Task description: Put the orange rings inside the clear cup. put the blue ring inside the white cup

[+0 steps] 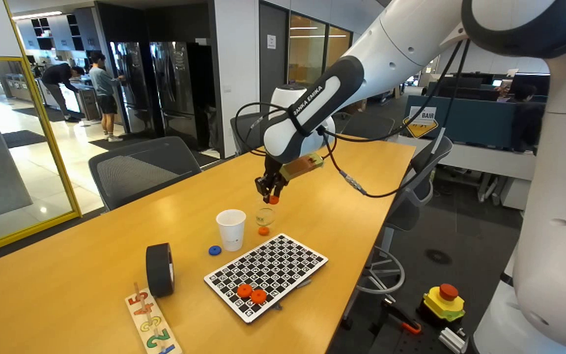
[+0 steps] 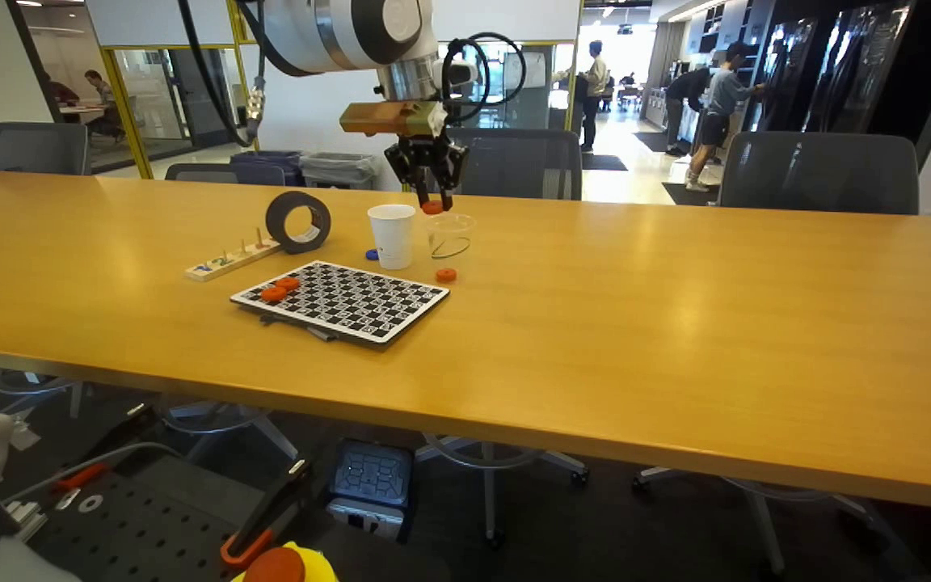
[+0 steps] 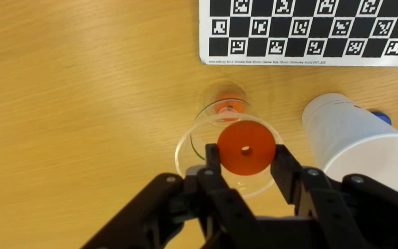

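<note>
In an exterior view, two orange rings (image 1: 258, 298), lower centre, and the blue ring (image 1: 214, 250) beside the white cup (image 1: 232, 232) await placement. Mid-frame, the end effector (image 1: 272, 195) grips another orange ring (image 1: 274, 200) over the clear cup (image 1: 265, 216), a fourth (image 1: 263, 230) on the table beside it.

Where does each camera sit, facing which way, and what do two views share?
An exterior view: beside the white arm, facing slantwise along the long yellowish wooden table; arm and black gripper show.
An exterior view: off the table's edge, facing across it toward grey mesh chairs; arm parts and gripper show.
Wrist view: above the table, facing down at a clear plastic cup; black fingers holding a round orange ring show.
Both exterior views share the round black roll; all three, the opaque white cup.
</note>
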Robot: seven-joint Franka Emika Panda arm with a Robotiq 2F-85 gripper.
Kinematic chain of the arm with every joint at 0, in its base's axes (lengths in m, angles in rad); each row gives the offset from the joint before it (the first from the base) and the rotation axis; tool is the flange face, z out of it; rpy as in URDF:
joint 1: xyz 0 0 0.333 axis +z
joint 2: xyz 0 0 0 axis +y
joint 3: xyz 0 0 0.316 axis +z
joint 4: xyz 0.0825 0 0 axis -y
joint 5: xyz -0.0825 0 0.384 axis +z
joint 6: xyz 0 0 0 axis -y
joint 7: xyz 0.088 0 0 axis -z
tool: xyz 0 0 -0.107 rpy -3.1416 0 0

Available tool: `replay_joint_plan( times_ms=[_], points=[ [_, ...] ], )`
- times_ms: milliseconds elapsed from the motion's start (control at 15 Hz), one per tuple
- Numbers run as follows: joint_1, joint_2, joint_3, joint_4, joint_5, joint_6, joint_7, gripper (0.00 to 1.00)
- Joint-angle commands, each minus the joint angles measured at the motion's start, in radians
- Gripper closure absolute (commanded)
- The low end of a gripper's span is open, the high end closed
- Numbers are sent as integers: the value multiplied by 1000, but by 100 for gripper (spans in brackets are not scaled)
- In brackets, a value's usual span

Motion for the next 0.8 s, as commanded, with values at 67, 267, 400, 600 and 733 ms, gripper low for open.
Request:
replay_joint_plan(
  times_ms=[67, 267, 400, 600, 733],
  points=[
    [-24, 90, 10, 114, 65, -4, -80, 83],
    [-35, 126, 13, 149, 86, -8, -100, 83],
    [-42, 144, 15, 165, 95, -8, -110, 83],
    [-48, 161, 15, 183, 94, -9, -112, 33],
    [-42, 162, 9, 186, 73, -3, -107, 27]
  ],
)
